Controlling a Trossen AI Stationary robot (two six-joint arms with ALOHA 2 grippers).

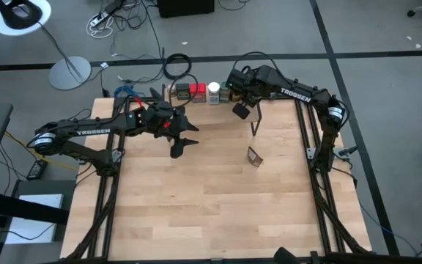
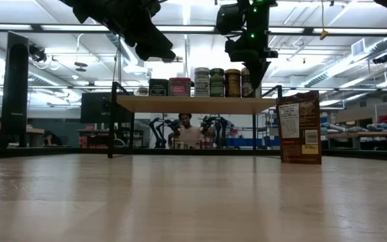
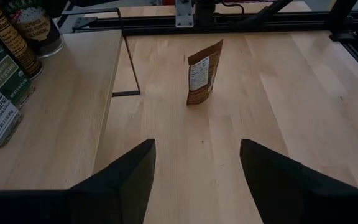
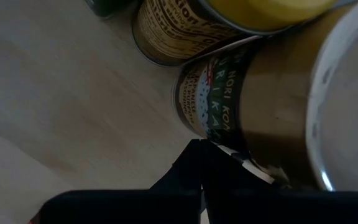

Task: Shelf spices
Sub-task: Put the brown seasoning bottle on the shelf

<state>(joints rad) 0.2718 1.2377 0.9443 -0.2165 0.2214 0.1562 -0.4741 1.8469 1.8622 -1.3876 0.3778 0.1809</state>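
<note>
The shelf (image 2: 193,105), a light board on thin black legs, stands at the table's far edge. In a row on it are a dark tin (image 2: 158,87), a red tin (image 2: 179,86), a white-lidded jar (image 2: 201,82), a green jar (image 2: 217,82) and a yellow-lidded jar (image 2: 232,83). My right gripper (image 4: 199,155) is shut at the row's right end, beside a green-labelled jar (image 4: 216,106) with a pale lid. My left gripper (image 3: 197,180) hangs open over the table, left of centre, holding nothing. A brown pouch (image 3: 202,73) stands upright on its base on the table. My right gripper lays its shut fingertips (image 4: 194,152) against the green-labelled jar's side wall (image 4: 211,134), low on the label. The fingers come slanting down from above. The jar stands upright on the shelf board, close against the yellow-lidded jar (image 4: 260,12).
The brown pouch (image 1: 254,156) stands right of the table's middle, near the shelf's black leg (image 1: 256,125). The wide near part of the wooden table (image 1: 211,213) is bare. Cables and a lamp base lie on the floor beyond the far edge.
</note>
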